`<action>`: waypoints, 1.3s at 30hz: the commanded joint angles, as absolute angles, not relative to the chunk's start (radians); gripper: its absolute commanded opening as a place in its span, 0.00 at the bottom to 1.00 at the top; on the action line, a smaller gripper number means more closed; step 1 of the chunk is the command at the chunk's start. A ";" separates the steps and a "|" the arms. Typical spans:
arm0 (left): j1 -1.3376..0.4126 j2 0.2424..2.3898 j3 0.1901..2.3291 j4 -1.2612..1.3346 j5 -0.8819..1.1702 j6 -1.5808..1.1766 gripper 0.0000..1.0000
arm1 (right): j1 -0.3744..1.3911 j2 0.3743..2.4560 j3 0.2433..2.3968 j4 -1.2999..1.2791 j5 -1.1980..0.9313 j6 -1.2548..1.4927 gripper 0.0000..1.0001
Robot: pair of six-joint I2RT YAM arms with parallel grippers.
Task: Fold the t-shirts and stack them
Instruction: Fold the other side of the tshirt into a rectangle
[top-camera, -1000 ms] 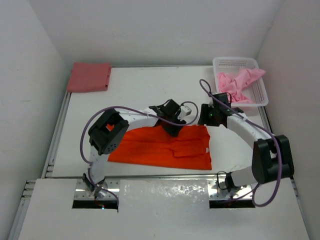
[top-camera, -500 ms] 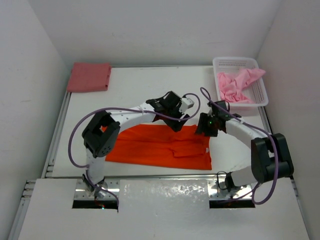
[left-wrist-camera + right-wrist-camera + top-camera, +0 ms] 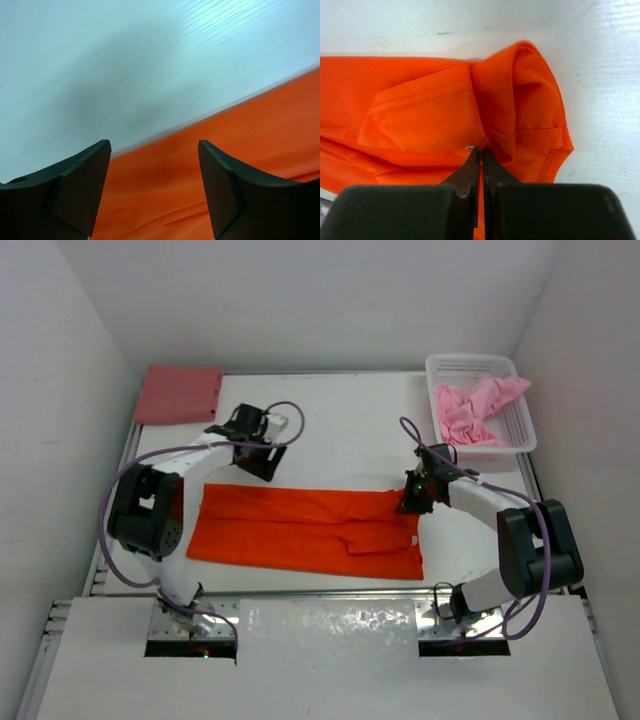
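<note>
The bright orange t-shirt (image 3: pixel 300 530) lies spread out across the near middle of the table. My right gripper (image 3: pixel 412 502) is shut at the shirt's far right corner, and the right wrist view shows the orange cloth (image 3: pixel 420 110) puckered into the closed tips (image 3: pixel 481 149). My left gripper (image 3: pixel 262 467) hovers open over the shirt's far left edge; between its fingers (image 3: pixel 154 145) I see only orange cloth (image 3: pixel 240 140) and white table. The dusty rose-red t-shirt (image 3: pixel 180 393) lies folded at the far left corner. The light pink t-shirt (image 3: pixel 475 410) is crumpled in the basket.
The white perforated basket (image 3: pixel 470 362) stands at the far right corner, close to the right wall. White walls enclose the table on three sides. A metal rail runs along the left edge (image 3: pixel 115 490). Purple cables loop off both arms.
My left arm has swung from the shirt's middle to its far left edge, with jaws opened wider. My right gripper has dropped onto the far right corner and shut on the cloth.
</note>
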State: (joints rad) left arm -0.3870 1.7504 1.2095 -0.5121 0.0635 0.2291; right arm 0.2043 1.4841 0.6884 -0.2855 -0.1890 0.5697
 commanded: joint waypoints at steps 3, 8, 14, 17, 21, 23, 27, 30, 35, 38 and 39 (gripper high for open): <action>-0.217 1.615 1.091 -0.499 0.031 0.304 0.68 | 0.199 1.408 0.673 -0.330 -0.143 0.572 0.00; -0.075 1.631 1.022 -0.442 0.017 0.328 0.68 | 0.199 1.379 0.644 -0.344 -0.153 0.586 0.00; 0.002 1.623 1.051 -0.459 0.058 0.337 0.68 | 0.199 1.419 0.698 -0.458 -0.098 0.554 0.65; 0.084 1.605 1.071 -0.475 0.072 0.376 0.73 | 0.198 1.350 0.776 -0.590 -0.003 0.509 0.97; 0.104 1.624 1.060 -0.497 0.069 0.452 0.77 | 0.198 1.289 0.790 -0.712 0.005 0.485 0.99; 0.107 1.649 1.049 -0.497 0.118 0.486 0.79 | 0.198 1.252 0.746 -0.721 -0.058 0.498 0.96; 0.126 1.704 1.032 -0.494 0.184 0.517 0.77 | 0.198 1.164 0.579 -0.686 -0.107 0.566 0.76; 0.144 1.718 1.025 -0.486 0.212 0.532 0.67 | 0.201 1.126 0.473 -0.606 -0.181 0.612 0.57; 0.147 1.710 1.000 -0.500 0.252 0.549 0.47 | 0.202 1.164 0.436 -0.535 -0.190 0.621 0.53; 0.149 1.712 0.974 -0.508 0.245 0.557 0.33 | 0.202 1.209 0.417 -0.517 -0.195 0.612 0.42; 0.149 1.710 0.965 -0.509 0.242 0.557 0.29 | 0.202 1.222 0.413 -0.503 -0.192 0.611 0.35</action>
State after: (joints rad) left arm 0.1387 1.7256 0.9890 -0.5076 0.2131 0.5320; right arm 0.2024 1.1820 0.4229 -0.5861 -0.1833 0.6022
